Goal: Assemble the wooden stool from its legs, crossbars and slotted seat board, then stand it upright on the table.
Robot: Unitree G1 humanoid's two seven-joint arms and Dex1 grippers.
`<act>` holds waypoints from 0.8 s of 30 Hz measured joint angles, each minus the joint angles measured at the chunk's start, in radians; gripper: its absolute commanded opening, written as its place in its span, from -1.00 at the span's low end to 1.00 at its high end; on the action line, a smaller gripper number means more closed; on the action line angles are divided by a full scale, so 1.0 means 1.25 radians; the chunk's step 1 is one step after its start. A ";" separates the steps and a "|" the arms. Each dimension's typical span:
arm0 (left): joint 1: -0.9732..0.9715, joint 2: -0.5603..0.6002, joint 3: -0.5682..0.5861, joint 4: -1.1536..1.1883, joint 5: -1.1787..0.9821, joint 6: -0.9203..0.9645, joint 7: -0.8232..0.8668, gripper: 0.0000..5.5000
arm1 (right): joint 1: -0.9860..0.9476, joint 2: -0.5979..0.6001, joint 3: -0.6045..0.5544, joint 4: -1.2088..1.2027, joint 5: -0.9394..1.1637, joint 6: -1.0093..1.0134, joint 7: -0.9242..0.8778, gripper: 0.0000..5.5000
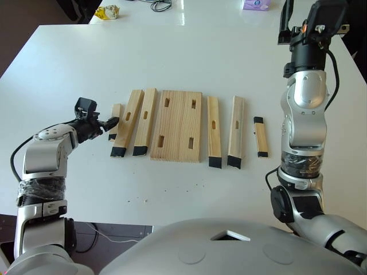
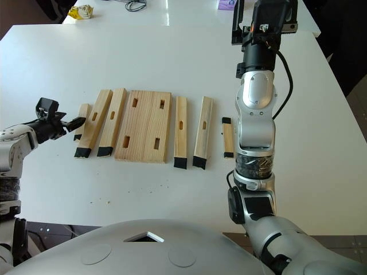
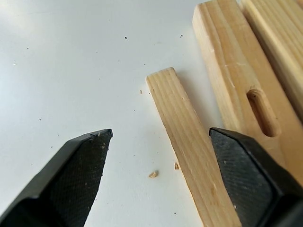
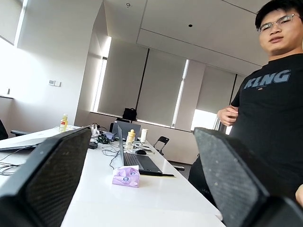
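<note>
Left eye view: seat board (image 1: 178, 126) pale, 4 slots (lying flat).

left wrist view: short crossbar (image 3: 183, 142) cropped by edge, slotted leg (image 3: 233, 71) likewise

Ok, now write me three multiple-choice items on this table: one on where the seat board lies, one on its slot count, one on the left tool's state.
1. Where does the seat board lie?
A) flat, with two legs on each side
B) at the row's left end
C) upright on its edge

2. How many slots does it have?
A) two
B) four
C) six

3. What state is the left tool in?
A) shut on a leg
B) open at the leftmost short crossbar
C) shut and raised high

Key: 1 A, slotted legs flank the board in pairs. 2 B, two slots show near each end of it. 3 B, the left wrist view shows the fingers spread with the crossbar between them.
</note>
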 measured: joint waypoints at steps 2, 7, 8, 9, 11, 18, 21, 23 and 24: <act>0.000 0.001 -0.003 -0.003 0.000 0.005 -0.009 0.38 | 0.006 0.000 -0.003 -0.008 -0.001 0.002 -0.002 0.44; 0.000 0.008 -0.009 -0.009 0.000 0.016 -0.022 0.38 | 0.023 0.005 -0.009 -0.018 -0.007 0.012 -0.014 0.44; 0.000 0.013 -0.011 -0.009 0.000 0.017 -0.028 0.38 | 0.025 0.009 -0.010 -0.021 -0.009 0.014 -0.016 0.44; 0.000 0.016 -0.014 -0.009 0.001 0.018 -0.031 0.38 | 0.025 0.011 -0.009 -0.022 -0.010 0.015 -0.017 0.44; 0.000 0.022 -0.021 -0.009 0.002 0.025 -0.034 0.38 | 0.025 0.014 -0.009 -0.024 -0.011 0.016 -0.017 0.44; 0.036 0.030 -0.027 -0.079 0.000 0.103 -0.029 0.38 | 0.031 0.022 -0.009 -0.043 -0.014 0.025 -0.023 0.44; 0.045 0.031 -0.026 -0.116 -0.004 0.142 -0.028 0.38 | 0.044 0.028 -0.008 -0.055 -0.017 0.029 -0.032 0.44; 0.049 0.034 -0.029 -0.131 -0.005 0.158 -0.031 0.38 | 0.056 0.032 -0.008 -0.065 -0.029 0.034 -0.038 0.44; 0.051 0.037 -0.030 -0.134 -0.006 0.160 -0.031 0.38 | 0.061 0.036 -0.007 -0.072 -0.030 0.038 -0.041 0.44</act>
